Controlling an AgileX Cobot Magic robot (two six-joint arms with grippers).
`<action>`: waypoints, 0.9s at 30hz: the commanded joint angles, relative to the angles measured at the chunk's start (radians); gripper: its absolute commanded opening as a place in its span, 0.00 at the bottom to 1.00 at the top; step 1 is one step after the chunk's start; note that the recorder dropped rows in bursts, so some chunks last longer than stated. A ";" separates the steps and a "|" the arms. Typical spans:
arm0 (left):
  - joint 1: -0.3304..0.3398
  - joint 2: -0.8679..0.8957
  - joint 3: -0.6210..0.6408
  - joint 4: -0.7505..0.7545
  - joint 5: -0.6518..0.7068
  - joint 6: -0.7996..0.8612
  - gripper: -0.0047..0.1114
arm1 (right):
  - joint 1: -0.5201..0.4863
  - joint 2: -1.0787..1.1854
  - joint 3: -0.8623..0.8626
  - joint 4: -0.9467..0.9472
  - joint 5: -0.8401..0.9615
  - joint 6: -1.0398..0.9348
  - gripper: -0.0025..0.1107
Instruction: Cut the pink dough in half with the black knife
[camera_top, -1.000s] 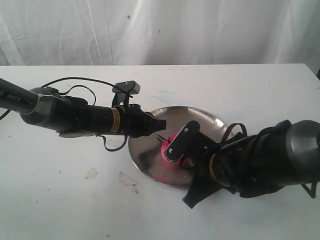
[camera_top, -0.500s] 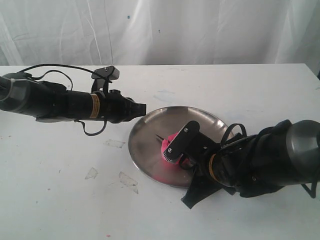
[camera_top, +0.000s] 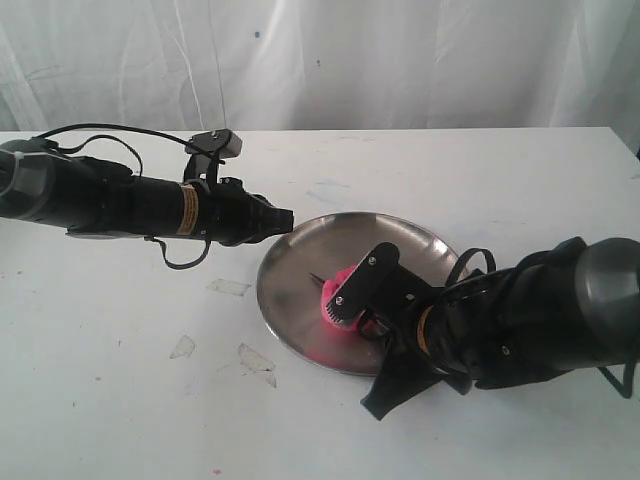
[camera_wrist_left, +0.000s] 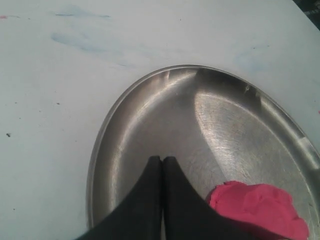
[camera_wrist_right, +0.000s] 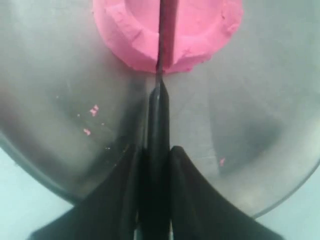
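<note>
The pink dough (camera_top: 343, 277) is a round puck on the steel plate (camera_top: 290, 290), partly hidden by my right wrist. In the right wrist view the black knife (camera_wrist_right: 161, 100) stands edge-down in the dough (camera_wrist_right: 130, 30), its blade sunk into a slit across the middle. My right gripper (camera_wrist_right: 156, 148) is shut on the knife's handle. The knife's tip (camera_top: 318, 277) pokes out past the dough. My left gripper (camera_top: 290, 218) is shut with nothing in it, over the plate's left rim. In the left wrist view its tips (camera_wrist_left: 162, 159) hover above the plate (camera_wrist_left: 225, 125), apart from the dough (camera_wrist_left: 257, 205).
Three clear scraps (camera_top: 230, 287) (camera_top: 182, 347) (camera_top: 258, 362) lie on the white table left of the plate. Pink crumbs (camera_wrist_right: 93, 110) dot the plate near the knife. A white curtain hangs behind the table.
My left gripper has pulled back from the dough to the plate's left rim, and has hardly moved in the last half second. The right gripper and knife have stayed in the dough.
</note>
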 joint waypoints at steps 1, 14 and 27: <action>0.003 -0.013 -0.003 0.025 -0.001 -0.012 0.04 | -0.002 -0.018 -0.002 0.016 -0.013 -0.016 0.02; 0.004 -0.013 -0.003 0.051 -0.001 -0.031 0.04 | 0.008 -0.019 -0.002 0.029 -0.023 -0.025 0.02; 0.004 -0.013 -0.003 0.051 -0.001 -0.033 0.04 | 0.040 -0.019 -0.002 0.051 0.022 -0.071 0.02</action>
